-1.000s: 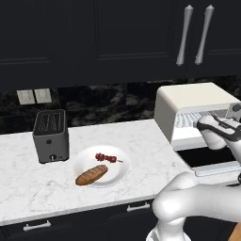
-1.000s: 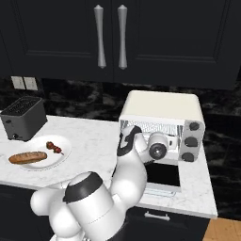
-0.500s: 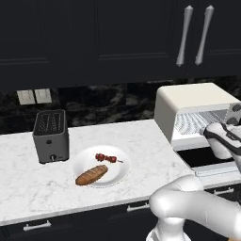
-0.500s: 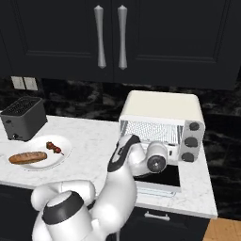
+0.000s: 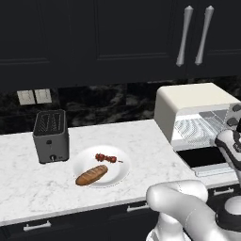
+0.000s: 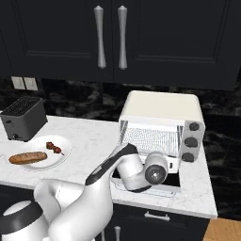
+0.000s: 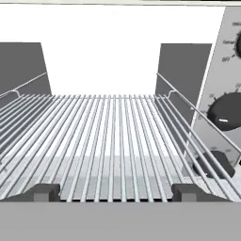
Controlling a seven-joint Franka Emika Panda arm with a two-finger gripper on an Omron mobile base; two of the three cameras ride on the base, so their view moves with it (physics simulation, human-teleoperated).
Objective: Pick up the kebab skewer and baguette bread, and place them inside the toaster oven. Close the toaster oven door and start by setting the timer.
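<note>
Tiny print on toaster oven [image 7: 230, 70] panel, unreadable.

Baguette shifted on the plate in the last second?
No. In the left base view the baguette bread lies on the same front-left part of the white plate, with the kebab skewer behind it.

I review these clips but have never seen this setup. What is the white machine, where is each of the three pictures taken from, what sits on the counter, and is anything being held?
The white machine is a simulated robot arm on a driving base. Two pictures come from cameras on that base, behind the arm to its left and right. The third looks out from the hand itself, into the open toaster oven at its wire rack. The gripper is open and holds nothing. On the marble counter stands a dark slot toaster. Beside it a white plate carries the baguette bread and the kebab skewer. The toaster oven door hangs folded down.
</note>
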